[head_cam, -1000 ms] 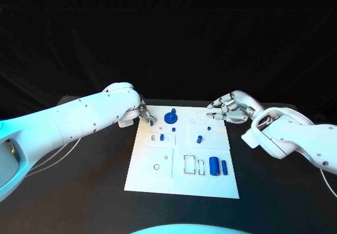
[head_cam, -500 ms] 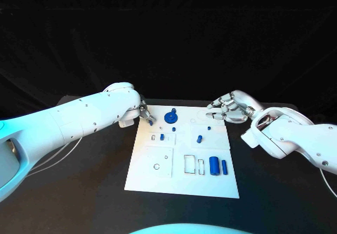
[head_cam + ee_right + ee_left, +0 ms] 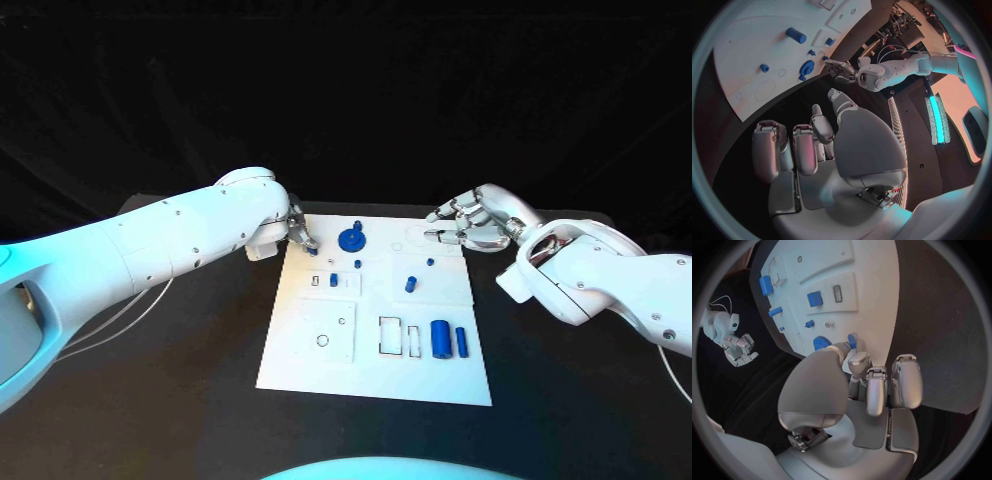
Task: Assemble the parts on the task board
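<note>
While the board [image 3: 325,365] lies flat in the middle of the black table [image 3: 173,400], both arms reach in over its far end — the left arm [image 3: 144,250] from the left, the right arm [image 3: 606,280] from the right.

The left hand [image 3: 299,236] is at the board's far left corner. In the left wrist view its fingers [image 3: 904,382] are curled in, and the thumb and a fingertip close round a small blue peg [image 3: 852,340] right at the board's edge. The peg looks pinched, though whether it is lifted clear or touching the board I cannot tell.

The right hand [image 3: 473,222] hovers at the far right corner with its fingers [image 3: 767,150] bent loosely inward; nothing shows between them, so it reads as empty and half-clenched.

On the board, a blue knob [image 3: 351,240] stands at the far end, just beside the left hand. Two blue blocks [image 3: 449,341] lie side by side near the right edge, next to dark-outlined slots [image 3: 389,336]. Smaller blue bits [image 3: 408,284] stand mid-board, some already seated in recesses.

The step in hand seems to be the left hand's handling of the peg, either picking it up or carrying it to its hole. Next it would need a steady pinch, the peg kept upright, and a careful line-up over a matching round hole — a tilt would jam it.
</note>
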